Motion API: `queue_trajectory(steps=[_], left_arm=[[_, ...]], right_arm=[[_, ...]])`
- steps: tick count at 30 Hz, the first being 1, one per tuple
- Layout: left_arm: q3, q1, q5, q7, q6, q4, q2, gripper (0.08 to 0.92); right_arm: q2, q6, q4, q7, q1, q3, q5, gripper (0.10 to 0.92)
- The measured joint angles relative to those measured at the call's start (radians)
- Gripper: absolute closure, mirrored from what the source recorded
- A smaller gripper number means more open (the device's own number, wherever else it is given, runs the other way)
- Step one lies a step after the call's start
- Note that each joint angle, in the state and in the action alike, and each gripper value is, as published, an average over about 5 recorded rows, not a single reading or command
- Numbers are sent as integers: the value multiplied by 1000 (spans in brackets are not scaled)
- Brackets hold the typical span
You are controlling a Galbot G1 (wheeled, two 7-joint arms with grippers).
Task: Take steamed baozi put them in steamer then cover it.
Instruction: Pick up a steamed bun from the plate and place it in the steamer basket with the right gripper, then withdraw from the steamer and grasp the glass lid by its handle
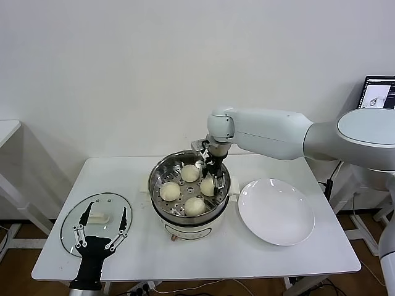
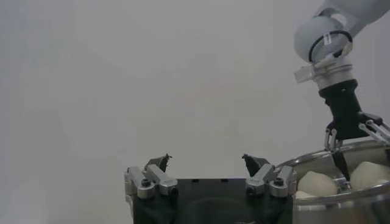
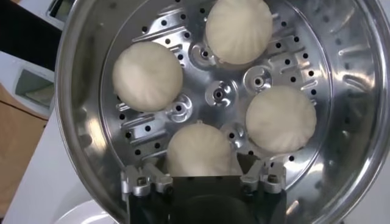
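Four cream-white steamed baozi lie on the perforated tray of the shiny steamer (image 1: 159,176): one at the back (image 1: 190,172), one on the left (image 1: 170,191), one in front (image 1: 195,206) and one on the right (image 1: 208,185). My right gripper (image 1: 213,179) reaches down into the steamer and stands open astride the right baozi (image 3: 200,152), which rests on the tray. The cover (image 1: 99,203), a clear glass lid with a white handle, lies flat at the table's left front. My left gripper (image 1: 100,231) hovers open just in front of it, holding nothing.
An empty white plate (image 1: 276,211) lies right of the steamer. A laptop screen (image 1: 378,92) shows at the far right, beyond the table. In the left wrist view, the right arm's gripper (image 2: 350,146) dips over the steamer rim (image 2: 317,159).
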Motion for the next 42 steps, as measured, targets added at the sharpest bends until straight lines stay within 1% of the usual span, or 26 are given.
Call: queue_trajectory(steps=[7,12,16,21,26,29,35,42], left_arm=[[-3,-6,9,-3,2,4,7,177],[-14,-22,23,-14,9,15,15,177],[-24,-40,42,-30,26,23,20,177],[-38,-73,78,-64,76,32,27,177],[-45,-112,125,-97,133,48,38,177],[-47,-137,156,-105,155,61,47,177],[-64,-187,242,-101,165,116,70,177],[-91,-240,397,-93,161,230,98,177]], right_arm=[[-53,20,46,24,11,68,12,203],[-129,60,94,117,4,173,58,203],[-203,112,140,277,-17,258,90,203],[-303,185,199,574,-91,371,112,203],[-397,255,255,867,-253,550,118,203],[-432,298,276,1002,-394,695,109,203],[-452,392,308,1165,-723,1026,50,203],[-409,492,343,1256,-1086,1373,-36,203]])
